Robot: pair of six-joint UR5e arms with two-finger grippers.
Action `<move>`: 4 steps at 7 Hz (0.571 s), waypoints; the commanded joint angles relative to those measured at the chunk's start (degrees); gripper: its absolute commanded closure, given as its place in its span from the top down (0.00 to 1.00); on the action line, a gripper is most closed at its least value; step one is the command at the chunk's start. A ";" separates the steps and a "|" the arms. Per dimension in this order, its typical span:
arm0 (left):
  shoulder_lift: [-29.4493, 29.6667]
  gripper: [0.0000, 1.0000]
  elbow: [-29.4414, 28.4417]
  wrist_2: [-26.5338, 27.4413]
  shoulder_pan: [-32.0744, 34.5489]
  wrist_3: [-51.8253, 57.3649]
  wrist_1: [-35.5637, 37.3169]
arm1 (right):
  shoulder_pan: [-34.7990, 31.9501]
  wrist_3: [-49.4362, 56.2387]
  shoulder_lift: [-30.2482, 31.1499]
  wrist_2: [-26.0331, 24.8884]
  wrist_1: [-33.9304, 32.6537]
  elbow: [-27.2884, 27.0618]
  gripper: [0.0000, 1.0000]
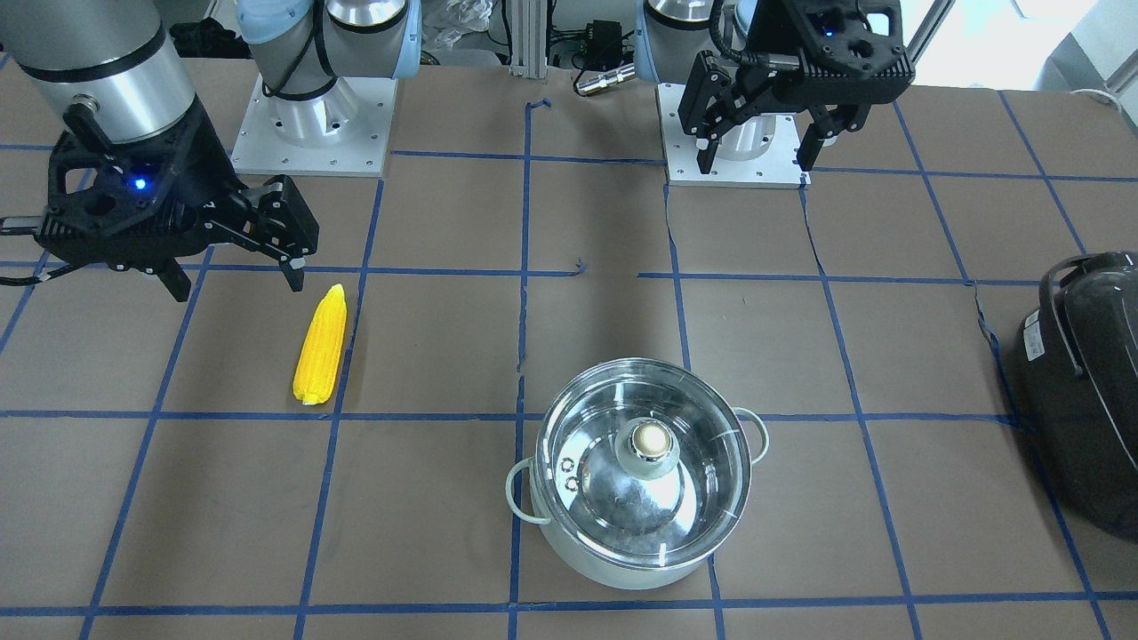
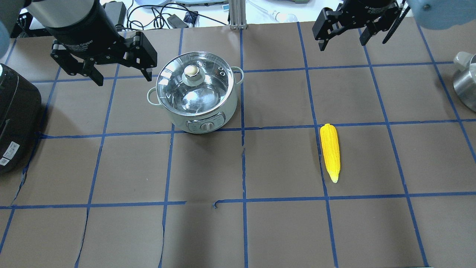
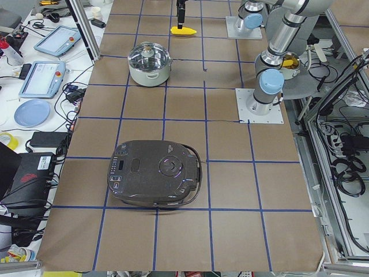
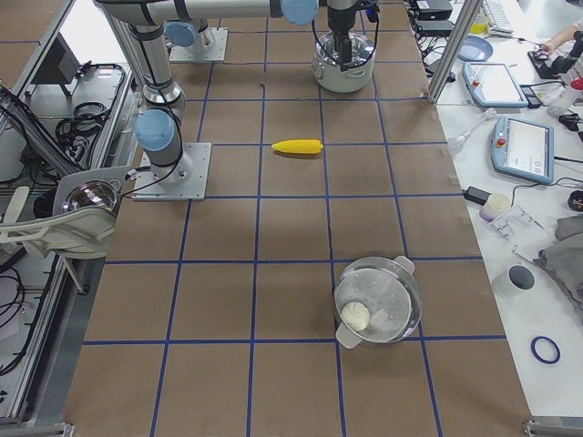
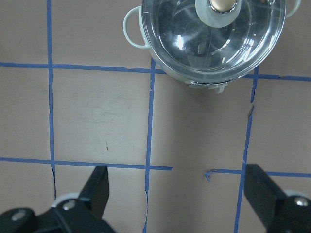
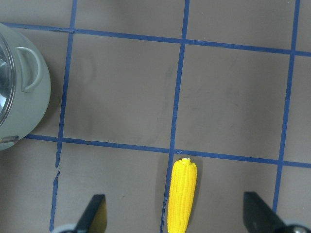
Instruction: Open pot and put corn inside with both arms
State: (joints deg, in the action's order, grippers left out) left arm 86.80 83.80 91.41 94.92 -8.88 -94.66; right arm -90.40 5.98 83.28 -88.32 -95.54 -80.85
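Closing off-centre on the rounded lid knob (image 2: 192, 71) of the pot (image 2: 225, 106) risks a slip; left gripper (image 2: 124, 79) and right gripper (image 2: 343, 44) both wide, empty.

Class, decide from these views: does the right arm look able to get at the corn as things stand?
Probably yes: the right pincer hangs open near the corn, which lies alone on bare table, nothing between them.

Glossy steel pot (image 2: 232, 101), glass lid (image 2: 182, 95), bumpy corn (image 2: 330, 150), matt brown paper (image 2: 282, 163)

Bright even light, lid glare
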 commanded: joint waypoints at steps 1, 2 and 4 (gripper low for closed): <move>0.04 1.00 0.05 0.09 -0.09 0.00 -0.26 | -0.22 -0.09 0.13 -0.62 0.70 0.68 1.00; 0.47 1.00 0.14 0.00 -0.18 0.09 -0.44 | -0.13 -0.10 0.04 -0.53 0.70 0.60 1.00; 4.67 1.00 -3.79 -1.67 -0.27 -0.78 -2.96 | 0.48 -0.10 -0.22 -0.80 0.53 -0.53 1.00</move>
State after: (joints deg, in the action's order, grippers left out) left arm 89.23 82.40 90.35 94.71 -9.24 -95.71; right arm -90.39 5.89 83.26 -89.10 -94.94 -80.72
